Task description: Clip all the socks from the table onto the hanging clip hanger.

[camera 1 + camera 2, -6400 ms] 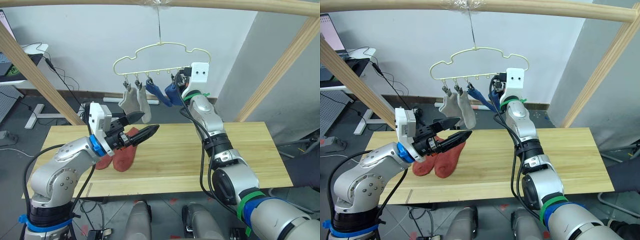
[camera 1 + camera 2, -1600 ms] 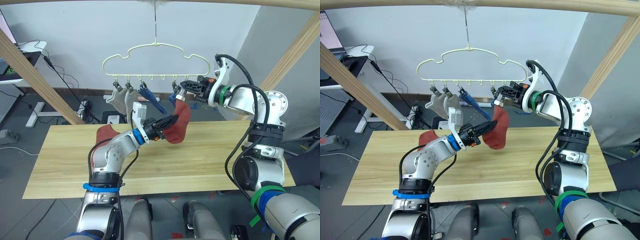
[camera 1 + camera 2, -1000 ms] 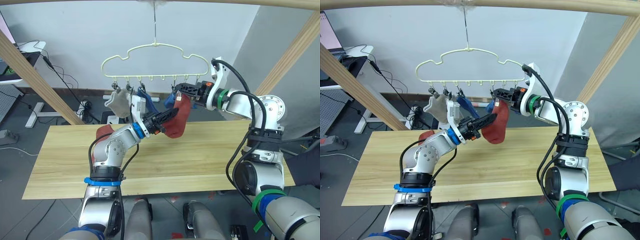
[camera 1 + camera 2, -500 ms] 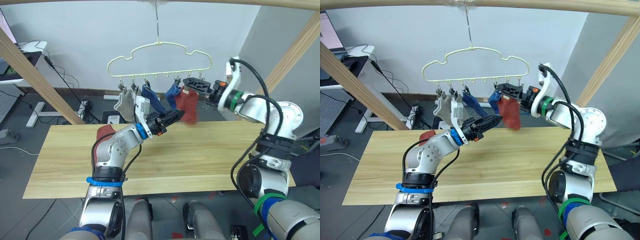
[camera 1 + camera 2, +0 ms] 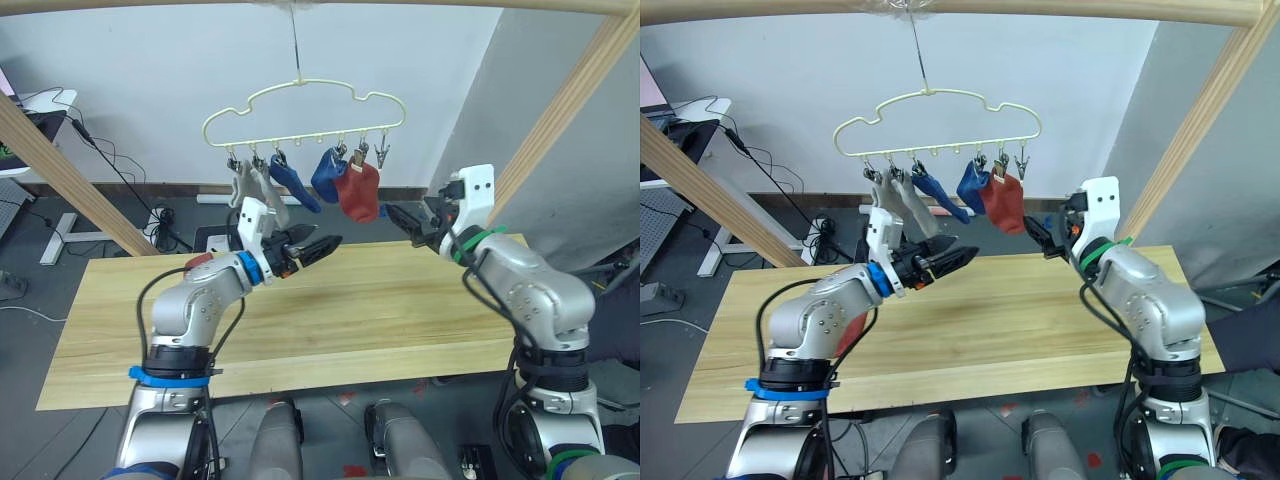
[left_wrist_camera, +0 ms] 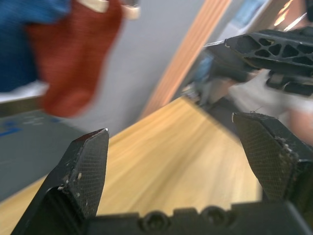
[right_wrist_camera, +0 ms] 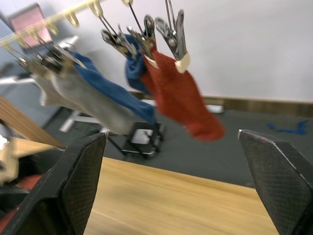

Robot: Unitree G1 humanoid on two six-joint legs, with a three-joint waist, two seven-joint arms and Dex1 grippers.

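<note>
Left eye view is showing the left pincer hovering over the counter with fingers spread wide and empty, while the right pincer is hanging near the far right edge, equally wide and empty. One rust-red sock is lying by the counter's far left edge, waiting. Beyond, the clip hanger is dangling five clipped socks, the red sock nearest its spare clip.

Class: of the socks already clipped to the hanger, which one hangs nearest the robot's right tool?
The rust-red sock. It hangs at the right end of the row of socks on the clip hanger, closest to the right tool; the blue and grey socks hang further left.
</note>
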